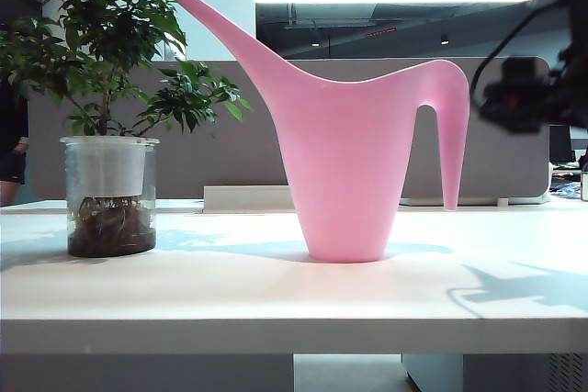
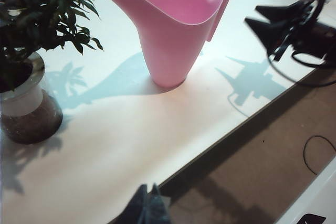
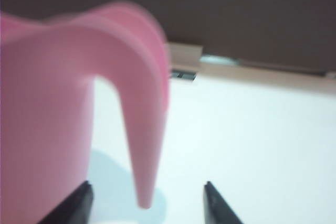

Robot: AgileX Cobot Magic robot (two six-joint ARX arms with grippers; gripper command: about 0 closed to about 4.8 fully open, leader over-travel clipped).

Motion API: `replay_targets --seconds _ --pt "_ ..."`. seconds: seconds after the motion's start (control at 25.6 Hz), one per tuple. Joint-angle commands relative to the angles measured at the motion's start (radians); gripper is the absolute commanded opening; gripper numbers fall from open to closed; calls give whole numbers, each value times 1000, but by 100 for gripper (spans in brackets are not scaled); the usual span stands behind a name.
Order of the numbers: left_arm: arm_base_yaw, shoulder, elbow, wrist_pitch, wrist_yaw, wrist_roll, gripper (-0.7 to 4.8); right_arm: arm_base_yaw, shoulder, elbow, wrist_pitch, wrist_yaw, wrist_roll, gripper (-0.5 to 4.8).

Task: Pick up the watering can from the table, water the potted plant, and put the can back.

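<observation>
Three views split the scene unevenly: the exterior view alone gives the full side profile of the watering can (image 1: 347,162), the left wrist view alone looks down into its open mouth, and the right wrist view alone shows the right gripper's (image 3: 147,203) two dark fingertips (image 3: 79,200) spread wide apart with the tip of the can's handle hanging between them, touching neither. The can is a tall, smooth pink cup that narrows toward its base, with a long slender spout rising toward the potted plant (image 1: 108,126) and an arched handle whose free end points down on the far side. It stands upright on the white table (image 1: 276,300), near the middle, with the plant well apart from it on the spout side. The plant is a small bushy tree with dark green leaves in a clear glass jar showing a white inner pot, roots and dark soil. In the exterior view the right arm is a dark, blurred mass at the picture's right edge, level with the handle and just beside it. The left gripper (image 2: 148,205) hangs off the table's front edge, away from the can; its tips look pressed together, though little of them shows.
</observation>
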Motion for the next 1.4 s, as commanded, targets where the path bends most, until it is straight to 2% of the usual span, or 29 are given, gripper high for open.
replay_targets --seconds 0.04,0.23,0.58,0.66,0.78,0.82,0.9,1.05,1.13,1.4 --pt "-1 0 3 6 5 0 3 0 134 18 185 -10 4 342" --pt "-1 -1 3 5 4 0 3 3 287 89 244 -33 11 341" --pt "-1 -1 3 6 4 0 3 3 411 288 201 -33 12 332" --pt "-1 -1 3 6 4 0 3 3 447 345 178 -34 12 278" --pt "-1 -1 3 6 4 0 3 3 458 367 175 -38 12 146" --pt "-1 -1 3 5 4 0 3 3 457 368 177 -37 11 77" --pt "-1 -1 3 5 4 0 3 3 454 369 197 -37 11 -3" --pt "-1 -1 3 5 4 0 3 3 426 372 225 -31 3 -1" --pt "-1 -1 3 5 4 0 3 3 363 379 211 -21 -46 -2" --pt "-1 -1 3 6 -3 2 3 3 147 546 -118 1 -182 -1"
